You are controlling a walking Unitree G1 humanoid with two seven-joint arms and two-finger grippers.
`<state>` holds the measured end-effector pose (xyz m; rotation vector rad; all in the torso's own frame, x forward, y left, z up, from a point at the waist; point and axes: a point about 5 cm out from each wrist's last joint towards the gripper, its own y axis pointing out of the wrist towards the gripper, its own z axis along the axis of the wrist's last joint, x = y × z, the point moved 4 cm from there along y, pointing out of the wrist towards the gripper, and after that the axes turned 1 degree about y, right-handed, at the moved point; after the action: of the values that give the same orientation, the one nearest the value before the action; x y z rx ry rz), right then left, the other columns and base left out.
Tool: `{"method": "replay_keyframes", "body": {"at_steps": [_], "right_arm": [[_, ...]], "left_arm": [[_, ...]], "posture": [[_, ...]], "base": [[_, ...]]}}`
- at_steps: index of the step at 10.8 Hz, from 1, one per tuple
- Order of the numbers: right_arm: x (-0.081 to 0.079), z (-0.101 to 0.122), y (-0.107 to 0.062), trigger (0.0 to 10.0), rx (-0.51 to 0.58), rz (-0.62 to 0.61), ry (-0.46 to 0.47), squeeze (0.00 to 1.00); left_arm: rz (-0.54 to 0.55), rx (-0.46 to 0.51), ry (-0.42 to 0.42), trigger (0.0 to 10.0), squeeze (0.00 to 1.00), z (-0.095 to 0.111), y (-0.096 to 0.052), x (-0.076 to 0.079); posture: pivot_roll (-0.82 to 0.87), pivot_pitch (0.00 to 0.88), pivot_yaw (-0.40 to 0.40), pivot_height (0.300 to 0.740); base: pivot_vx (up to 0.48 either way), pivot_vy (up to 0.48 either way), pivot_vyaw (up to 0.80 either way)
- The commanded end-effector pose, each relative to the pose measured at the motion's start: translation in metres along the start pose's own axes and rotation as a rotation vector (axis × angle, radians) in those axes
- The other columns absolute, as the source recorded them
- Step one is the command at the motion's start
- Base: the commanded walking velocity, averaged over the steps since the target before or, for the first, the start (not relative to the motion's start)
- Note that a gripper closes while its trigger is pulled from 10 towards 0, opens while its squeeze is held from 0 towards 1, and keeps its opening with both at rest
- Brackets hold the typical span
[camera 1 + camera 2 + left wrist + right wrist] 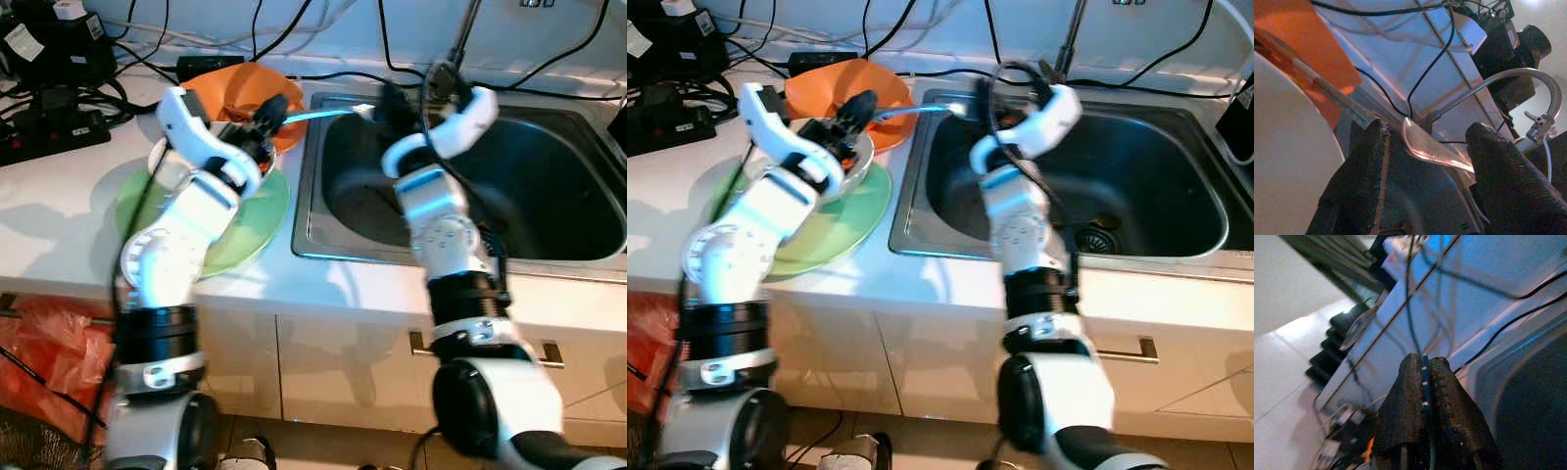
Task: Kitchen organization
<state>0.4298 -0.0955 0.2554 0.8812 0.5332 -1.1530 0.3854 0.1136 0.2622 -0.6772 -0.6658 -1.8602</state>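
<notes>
While the right hand [384, 101] pinches the clear plastic spoon [328, 114] by its bowl end, left hand [266, 116] is open around the handle; light, slick, bendy.

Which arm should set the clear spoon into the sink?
Right. The right hand is shut on the spoon at the sink rim; the left hand is open over the bowl.
</notes>
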Motion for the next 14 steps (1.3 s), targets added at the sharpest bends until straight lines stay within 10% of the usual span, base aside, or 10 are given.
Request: {"method": "replay_keyframes", "body": {"at_steps": [1, 4, 7, 10, 13, 14], "right_arm": [[0.002, 0.019, 0.006, 0.0, 0.058, -0.026, -0.061, 0.0], [0.021, 0.044, 0.007, 0.0, 0.11, -0.09, -0.215, 0.0], [0.062, 0.074, -0.001, 0.0, 0.066, -0.192, -0.667, 0.0], [0.103, 0.062, -0.022, 0.0, -0.125, -0.209, -1.071, 0.0], [0.13, 0.041, -0.041, 0.0, -0.254, -0.236, -1.175, 0.0], [0.137, 0.032, -0.046, 7.0, -0.322, -0.232, -1.216, 0.0]], "left_arm": [[-0.011, -0.04, 0.075, 10.0, 1.0, -0.001, -0.006, -0.004], [0.017, -0.073, 0.218, 10.0, 1.0, 0.002, -0.013, -0.021], [0.02, -0.147, 0.439, 10.0, 1.0, -0.001, -0.021, -0.033], [0.018, -0.157, 0.538, 10.0, 1.0, -0.002, -0.025, -0.047], [0.021, -0.142, 0.605, 10.0, 0.91, 0.006, -0.024, -0.049], [0.022, -0.119, 0.632, 10.0, 0.78, 0.016, -0.022, -0.048]], "posture": [[0.14, 0.06, 0.024, 0.74], [0.14, 0.057, 0.025, 0.74], [0.15, 0.062, 0.025, 0.74], [0.15, 0.059, 0.032, 0.74], [0.16, 0.061, 0.043, 0.74], [0.17, 0.061, 0.044, 0.74]], "base": [[0.0, 0.0, 0.0], [0.0, 0.0, 0.0], [0.0, 0.0, 0.0], [0.0, 0.0, 0.0], [0.0, 0.0, 0.0], [0.0, 0.0, 0.0]]}}
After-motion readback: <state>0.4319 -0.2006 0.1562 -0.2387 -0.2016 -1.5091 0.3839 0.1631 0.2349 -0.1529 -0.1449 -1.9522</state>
